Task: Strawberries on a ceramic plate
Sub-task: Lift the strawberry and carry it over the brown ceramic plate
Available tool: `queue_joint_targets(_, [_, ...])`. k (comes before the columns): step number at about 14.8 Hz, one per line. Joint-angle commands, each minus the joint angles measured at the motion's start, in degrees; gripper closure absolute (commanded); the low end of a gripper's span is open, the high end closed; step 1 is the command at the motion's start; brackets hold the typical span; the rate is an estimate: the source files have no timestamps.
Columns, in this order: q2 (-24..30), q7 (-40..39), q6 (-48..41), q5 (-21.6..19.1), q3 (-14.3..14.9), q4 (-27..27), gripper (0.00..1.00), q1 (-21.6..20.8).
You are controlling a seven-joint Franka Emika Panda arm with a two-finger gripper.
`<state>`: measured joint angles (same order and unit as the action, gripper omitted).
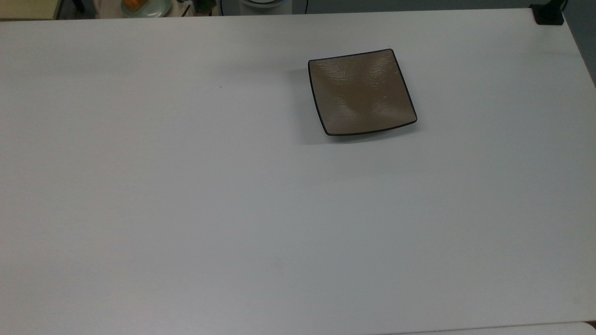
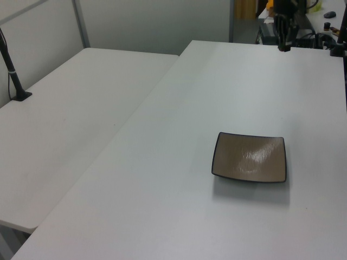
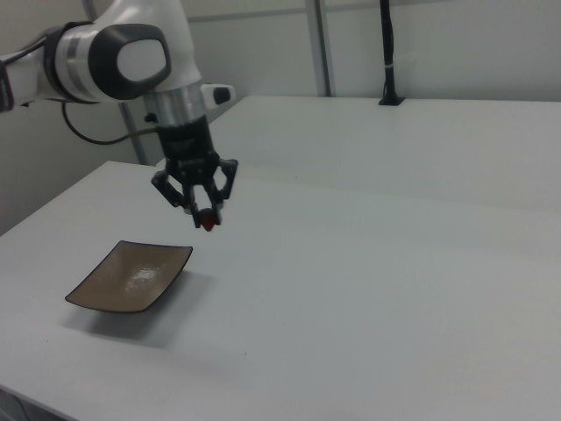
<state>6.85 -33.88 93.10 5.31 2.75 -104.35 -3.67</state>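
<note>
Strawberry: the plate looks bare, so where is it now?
In the right view the strawberry hangs pinched in the claw, in the air above the table, right of the ceramic plate.

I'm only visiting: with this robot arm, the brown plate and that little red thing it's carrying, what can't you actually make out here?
- Right view: the strawberry pinched in the gripper is too small to show its leafy cap.
- Left view: the gripper's tip is too small and dark against background clutter to read.
- Top view: a bowl holding something orange is cut off by the top edge.
- All views: the ceramic plate hides its own underside.
</note>
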Motion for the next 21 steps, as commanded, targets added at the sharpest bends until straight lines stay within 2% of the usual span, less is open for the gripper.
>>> queue_joint_targets(1, [-1.3, 9.5, -1.1, -2.3, -0.3, 1.5, 0.96, -4.4])
queue_joint_targets(5, [-2.7, 17.2, -0.7, -5.2, -1.2, 1.5, 0.95, -8.4])
queue_joint_targets(7, [-5.1, 22.8, 1.9, -5.7, -3.9, 1.4, 0.95, -10.2])
queue_joint_targets(12, [-10.3, 32.8, 8.3, -5.8, -8.1, 1.3, 0.95, -12.5])
queue_joint_targets(16, [-15.9, 38.7, 14.0, -5.8, -8.3, 0.8, 0.95, -15.8])
queue_joint_targets(21, [-19.8, 40.1, 17.5, -5.8, -8.3, 0.1, 0.95, -17.5])
